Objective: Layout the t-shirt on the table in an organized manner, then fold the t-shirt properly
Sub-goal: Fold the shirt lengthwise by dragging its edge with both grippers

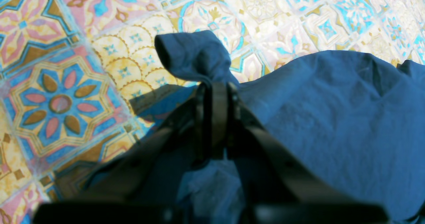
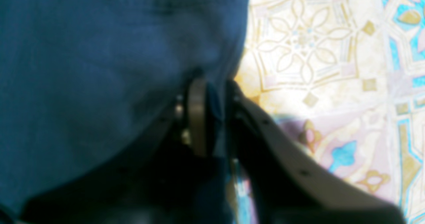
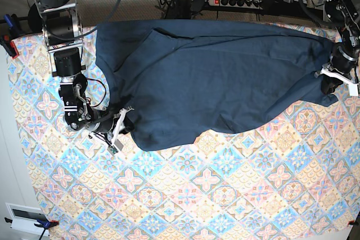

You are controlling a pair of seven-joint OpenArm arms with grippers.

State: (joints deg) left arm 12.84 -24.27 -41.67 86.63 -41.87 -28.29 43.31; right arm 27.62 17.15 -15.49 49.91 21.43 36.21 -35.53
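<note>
left pincer (image 1: 215, 94): clamped tight on a bunched corner of the t-shirt (image 3: 214, 77), so you've got that end pinned at the shirt's far edge

right pincer (image 2: 212, 94): jaws pulled narrow with a fold of navy cloth between them, gripping the shirt's opposite lower corner

t-shirt: lies between your two pincers, long axis running straight from one to the other, spread over the upper part of the counter (image 3: 185, 195) and still rumpled along the lower hem

which arm's nearer: honestly neither, each one's already on its own end of the shirt

next move, my guess: pull the pincers apart along that axis to take out the slack
</note>
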